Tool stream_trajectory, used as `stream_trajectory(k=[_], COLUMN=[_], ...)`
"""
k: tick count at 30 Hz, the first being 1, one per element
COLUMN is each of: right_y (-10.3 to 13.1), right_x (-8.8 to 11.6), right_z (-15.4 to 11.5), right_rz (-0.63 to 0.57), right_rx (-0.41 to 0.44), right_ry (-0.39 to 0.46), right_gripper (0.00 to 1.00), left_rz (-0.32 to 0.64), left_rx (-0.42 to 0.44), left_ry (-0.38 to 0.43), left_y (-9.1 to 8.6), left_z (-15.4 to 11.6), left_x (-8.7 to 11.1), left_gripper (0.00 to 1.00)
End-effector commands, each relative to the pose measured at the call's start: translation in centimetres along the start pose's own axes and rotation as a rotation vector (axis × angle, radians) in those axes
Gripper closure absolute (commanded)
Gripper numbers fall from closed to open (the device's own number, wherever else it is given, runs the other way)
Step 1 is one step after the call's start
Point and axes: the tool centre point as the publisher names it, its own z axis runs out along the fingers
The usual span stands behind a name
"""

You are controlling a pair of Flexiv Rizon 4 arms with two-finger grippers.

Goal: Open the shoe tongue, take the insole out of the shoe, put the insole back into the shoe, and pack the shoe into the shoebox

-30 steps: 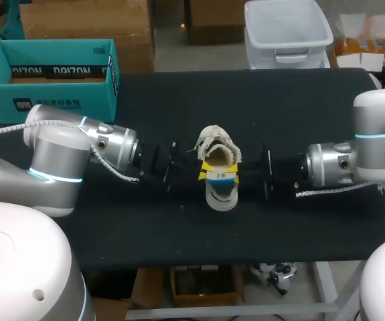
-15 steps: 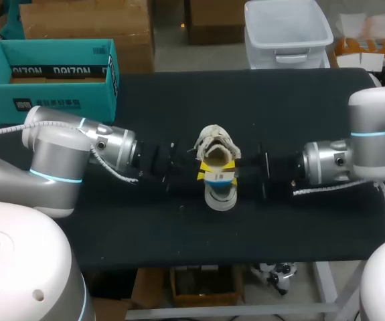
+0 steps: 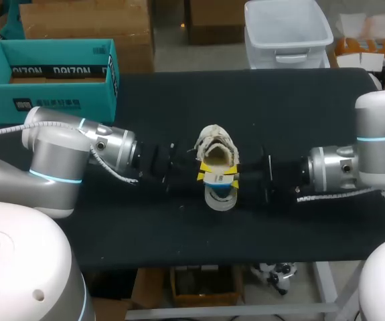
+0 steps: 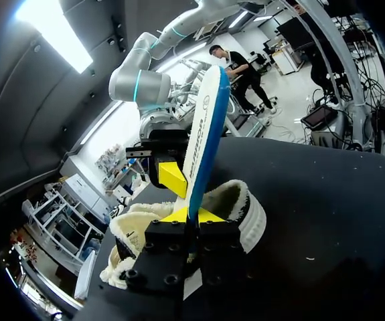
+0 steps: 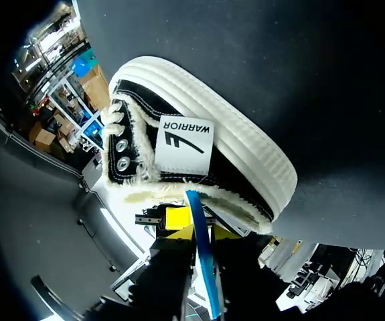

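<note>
Blue-edged insole (image 4: 202,134) (one, upright) over one shoe (image 5: 246,154); left tool (image 4: 193,215) clamped on it, right tool (image 3: 234,172) still closing on it.

Between left claw (image 3: 203,172) and right claw (image 3: 236,175), the insole (image 3: 219,179), above the shoe (image 3: 215,144) on the counter (image 3: 179,227); shoebox (image 3: 51,70) well behind left claw.

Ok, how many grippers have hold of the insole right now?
1. The left gripper clamps the insole just above the shoe's opening, and the right gripper is still closing on it from the opposite side.
</note>
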Motion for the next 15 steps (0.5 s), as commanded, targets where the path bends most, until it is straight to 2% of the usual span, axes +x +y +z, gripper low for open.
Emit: stream_trajectory(k=[1,5,6,7,9,10,11,13,14,15], right_y=[0.0,0.2,0.3,0.4,0.5,0.6,0.6,0.7,0.8,0.8], right_x=[0.1,0.1,0.1,0.1,0.1,0.1,0.1,0.1,0.1,0.1], right_z=[0.1,0.1,0.1,0.1,0.2,0.2,0.1,0.1,0.1,0.1], right_rz=[-0.007,-0.011,-0.011,-0.012,-0.012,-0.012,-0.012,-0.012,-0.011,-0.011], right_rx=[0.013,0.017,0.02,0.021,0.023,0.024,0.025,0.026,0.027,0.027], right_ry=[-0.003,-0.002,-0.003,-0.003,-0.003,-0.002,-0.002,-0.001,-0.001,-0.001], right_gripper=[1.0,1.0,1.0,1.0,1.0,1.0,1.0,1.0,1.0,1.0], left_rz=[-0.001,-0.003,-0.005,-0.002,0.011,0.024,0.033,0.045,0.054,0.056], left_rx=[-0.002,0.002,0.006,0.013,0.027,0.034,0.039,0.045,0.044,0.044], left_ry=[-0.005,-0.001,0.002,0.005,0.008,0.009,0.007,0.005,0.001,0.0], left_y=[0.1,-0.2,-0.4,-0.7,-1.4,-1.8,-2.1,-2.5,-2.6,-2.7], left_z=[0.1,0.2,0.2,0.1,0.0,0.0,-0.1,0.0,0.0,0.1], left_x=[0.1,0.2,0.2,0.3,0.5,0.5,0.6,0.7,0.7,0.7], left_gripper=[1.0,1.0,0.92,0.64,0.35,0.35,0.27,0.28,0.35,0.57])
